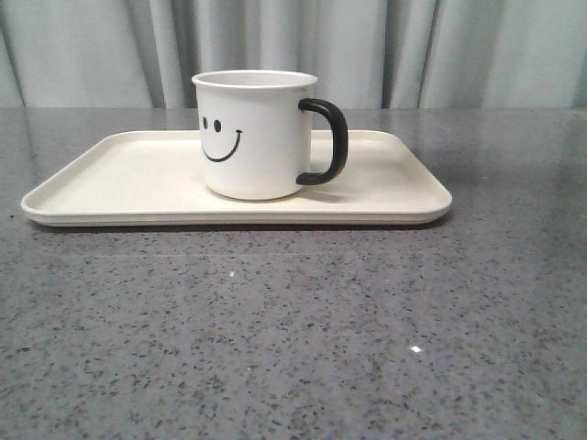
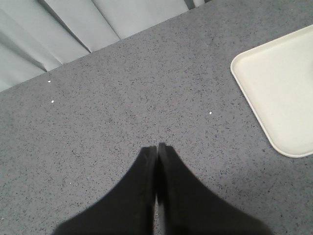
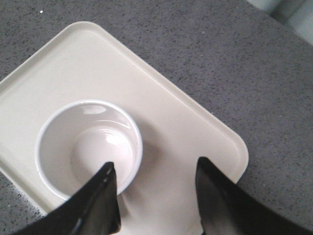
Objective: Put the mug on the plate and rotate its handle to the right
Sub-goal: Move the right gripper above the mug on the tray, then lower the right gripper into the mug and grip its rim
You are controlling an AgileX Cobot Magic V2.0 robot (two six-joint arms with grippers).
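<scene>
Front view shows the white cylindrical mug with a black smiley face [image 1: 254, 134] standing upright on the large flat cream-coloured rectangular plate with rounded corners and a low raised rim [image 1: 110, 174], a little right of the plate's middle. Its glossy black C-shaped loop handle [image 1: 329, 140] points to the right, and the smiley face is turned toward the camera. The plate rests on a grey speckled stone-like tabletop [image 1: 293, 339], with pale pleated curtains [image 1: 101, 50] behind. Neither arm appears in this view. From the left wrist camera, the left gripper [image 2: 157, 152] hangs over bare tabletop with its dark fingers pressed together, grasping nothing, one corner of the plate off to the side. From the right wrist camera, the right gripper [image 3: 154, 169] is spread wide above the plate, one finger [image 3: 105, 188] overlapping the mug's rim in the picture, the other over bare plate; nothing is held.
</scene>
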